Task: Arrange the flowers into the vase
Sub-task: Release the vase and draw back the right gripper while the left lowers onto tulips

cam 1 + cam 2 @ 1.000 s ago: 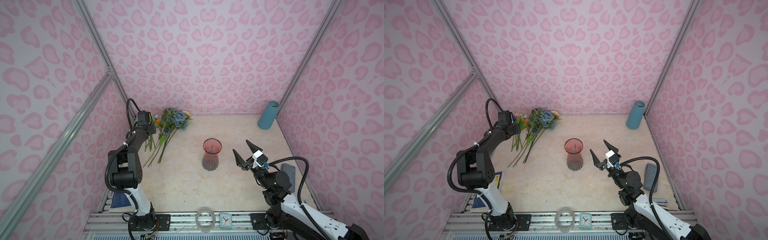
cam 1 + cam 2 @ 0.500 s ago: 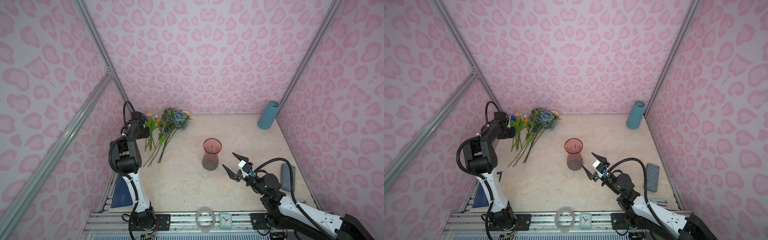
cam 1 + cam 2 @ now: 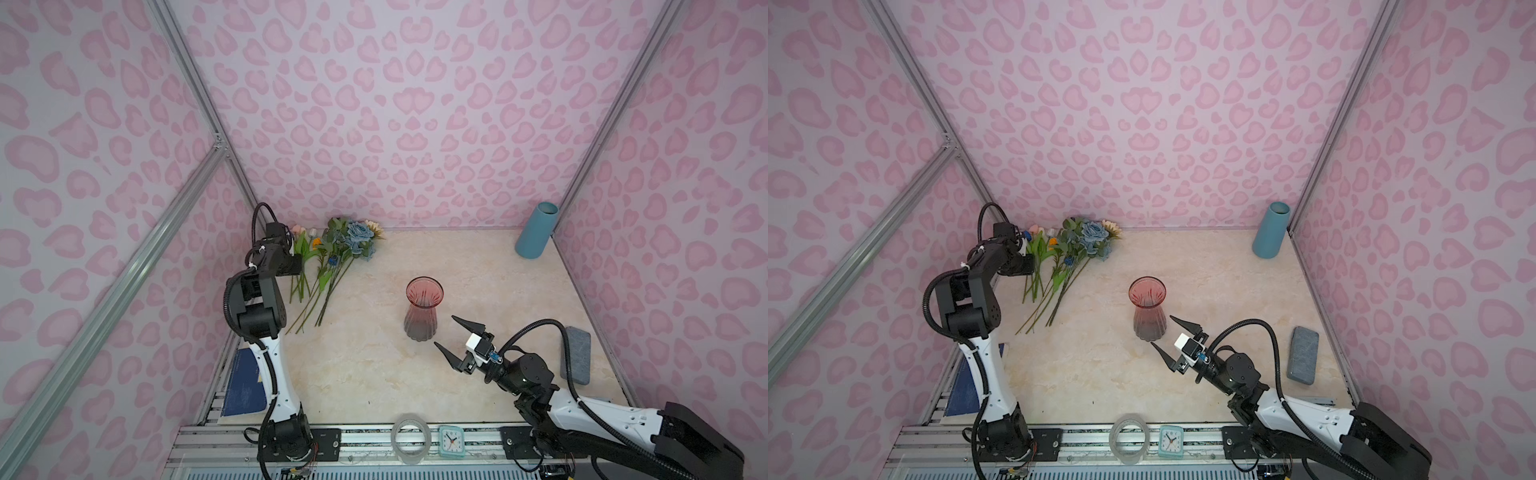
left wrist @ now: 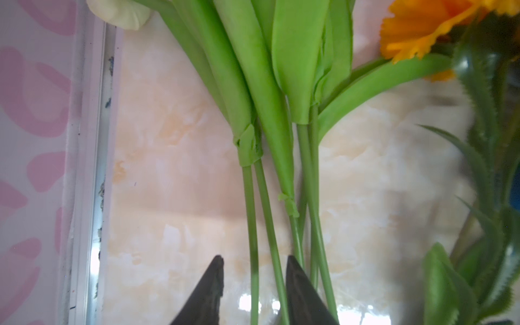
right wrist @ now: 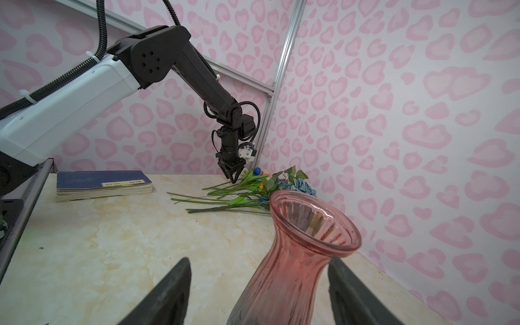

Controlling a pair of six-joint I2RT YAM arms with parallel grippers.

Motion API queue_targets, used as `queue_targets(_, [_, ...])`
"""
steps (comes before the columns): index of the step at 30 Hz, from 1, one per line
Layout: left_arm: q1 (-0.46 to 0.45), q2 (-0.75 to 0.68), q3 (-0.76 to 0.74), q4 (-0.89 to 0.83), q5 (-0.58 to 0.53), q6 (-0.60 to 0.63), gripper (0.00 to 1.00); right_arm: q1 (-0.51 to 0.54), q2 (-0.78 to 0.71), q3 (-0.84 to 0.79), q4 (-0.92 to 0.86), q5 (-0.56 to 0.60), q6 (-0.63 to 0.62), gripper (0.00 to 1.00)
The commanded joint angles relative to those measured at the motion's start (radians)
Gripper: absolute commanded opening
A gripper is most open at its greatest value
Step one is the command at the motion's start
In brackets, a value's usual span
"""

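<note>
The flowers [image 3: 332, 257] [image 3: 1071, 257] lie in a loose pile at the back left of the table, stems pointing forward. My left gripper [image 4: 254, 261] [image 5: 233, 178] points down at the leftmost tulips. It is open a little, with two thin green stems [image 4: 253, 225] between its fingers and a gap beside them. An orange bloom [image 4: 416, 25] lies close by. The pink glass vase [image 3: 422, 316] [image 3: 1148, 311] [image 5: 304, 253] stands upright and empty mid-table. My right gripper [image 3: 444, 331] [image 3: 1162, 330] is wide open just right of the vase, level with its mouth, not touching it.
A teal cylinder [image 3: 536, 230] stands in the back right corner and a grey pad [image 3: 575, 353] lies by the right wall. A blue book [image 3: 245, 382] lies at the front left. A tape roll [image 3: 409, 436] and a small clock [image 3: 451, 440] sit on the front rail.
The right gripper has moved left and forward, close to the vase, still open. The left arm has folded its elbow and set its gripper over the tulip stems.
</note>
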Motion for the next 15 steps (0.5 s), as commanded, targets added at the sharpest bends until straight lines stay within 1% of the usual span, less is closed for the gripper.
queue_targets(1, [-0.002,0.020,0.031,-0.028,-0.009,0.020,0.37,0.005,0.008,-0.012,0.055,0.014,0.005,0.76])
queue_targets(3, [-0.003,0.032,0.045,-0.037,-0.029,0.018,0.28,0.010,0.003,-0.016,0.062,0.015,0.005,0.76])
queue_targets(8, [-0.005,0.057,0.070,-0.063,-0.059,0.020,0.27,0.017,-0.046,-0.036,0.057,0.049,-0.001,0.76])
queue_targets(12, [-0.005,0.074,0.090,-0.088,-0.058,0.022,0.26,0.015,-0.093,-0.056,0.051,0.089,-0.007,0.76])
queue_targets(13, [-0.006,0.079,0.096,-0.094,-0.061,0.023,0.25,0.016,-0.099,-0.058,0.049,0.100,-0.011,0.76])
queue_targets(15, [-0.006,0.083,0.105,-0.100,-0.064,0.019,0.20,0.017,-0.101,-0.062,0.048,0.121,-0.017,0.76])
